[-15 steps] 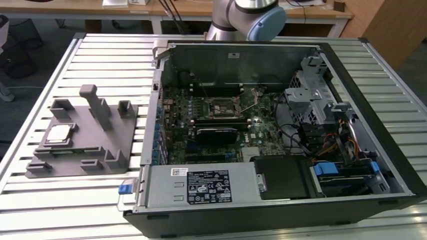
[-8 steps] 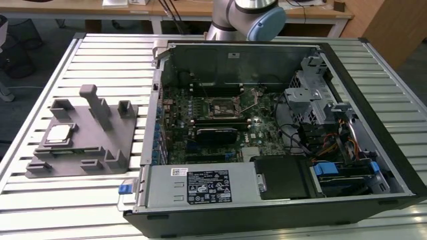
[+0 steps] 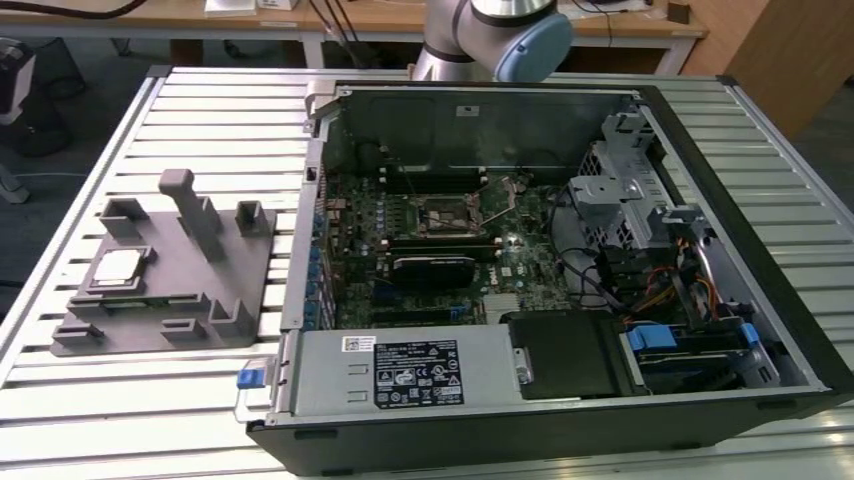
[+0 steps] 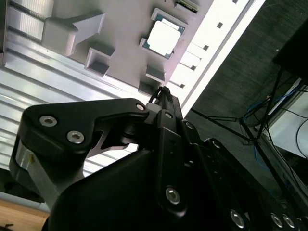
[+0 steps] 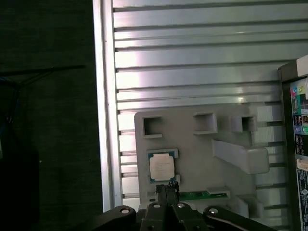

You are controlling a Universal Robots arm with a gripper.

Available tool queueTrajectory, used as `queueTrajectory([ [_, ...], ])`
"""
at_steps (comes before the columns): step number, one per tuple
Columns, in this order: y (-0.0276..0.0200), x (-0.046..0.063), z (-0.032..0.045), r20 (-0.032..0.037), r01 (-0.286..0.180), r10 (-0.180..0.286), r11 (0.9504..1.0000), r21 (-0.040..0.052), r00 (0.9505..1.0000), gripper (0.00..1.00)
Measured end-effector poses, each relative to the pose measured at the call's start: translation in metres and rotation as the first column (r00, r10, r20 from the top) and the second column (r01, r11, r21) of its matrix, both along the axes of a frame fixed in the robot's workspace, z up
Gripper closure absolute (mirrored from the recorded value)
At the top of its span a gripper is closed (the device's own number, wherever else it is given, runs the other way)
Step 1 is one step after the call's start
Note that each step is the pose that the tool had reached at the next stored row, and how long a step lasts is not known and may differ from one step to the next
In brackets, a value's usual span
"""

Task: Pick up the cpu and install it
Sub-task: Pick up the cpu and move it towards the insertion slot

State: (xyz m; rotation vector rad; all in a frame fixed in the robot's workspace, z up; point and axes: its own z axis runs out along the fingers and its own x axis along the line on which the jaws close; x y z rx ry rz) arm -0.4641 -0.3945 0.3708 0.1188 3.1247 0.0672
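**A:** Location of the cpu (image 3: 120,266)?

**B:** It lies flat, metal top up, in a shallow seat of the grey holder block (image 3: 200,300). That block rests on the slatted table (image 3: 200,110), to the exterior view's left of the open computer case (image 3: 747,200). The cpu is not yet lifted.

**A:** And the gripper?

**B:** In the first wrist view the gripper (image 5: 167,191) hangs above the block, clear of the cpu. Its fingertips are pressed together with nothing between them.

**A:** How would the cpu handle?

**B:** Light, thin and stiff, I'd judge. The smooth lid could slip, and the underside contacts are likely delicate. Two opposite edges look like the place to hold it, gently and level.

**A:** And the socket?

**B:** The socket (image 3: 450,213) sits mid-board inside the case, well apart from the block.
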Motion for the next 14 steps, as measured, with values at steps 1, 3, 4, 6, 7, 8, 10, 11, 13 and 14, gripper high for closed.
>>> queueTrajectory([
  [1,-0.0003,0.001,-0.0019,-0.0013,0.0,0.0,1.0,0.0001,1.0,0.89],
  [3,-0.001,0.002,-0.0053,-0.0033,0.0,0.0,1.0,0.0,1.0,0.89],
  [4,-0.0015,0.002,-0.0071,-0.0039,0.0,0.0,1.0,0.0,1.0,0.89],
  [6,-0.003,0.002,-0.0108,-0.0061,-0.001,0.001,1.0,0.0001,1.0,0.84],
  [7,-0.0034,0.002,-0.0126,-0.0085,-0.005,0.005,1.0,0.0,0.9999,0.77],
  [8,-0.0035,0.003,-0.0144,-0.0105,-0.011,0.011,0.9999,0.0,0.9999,0.71],
  [10,-0.0035,0.003,-0.018,-0.0133,-0.025,0.025,0.9997,0.0,0.9996,0.65],
  [11,-0.0036,0.004,-0.0198,-0.0142,-0.032,0.032,0.9995,0.0,0.9994,0.59],
  [13,-0.0035,0.005,-0.0237,-0.016,-0.044,0.044,0.999,0.0002,0.9989,0.53],
  [14,-0.0036,0.005,-0.0255,-0.0165,-0.047,0.047,0.9989,0.0001,0.9988,0.47],
])
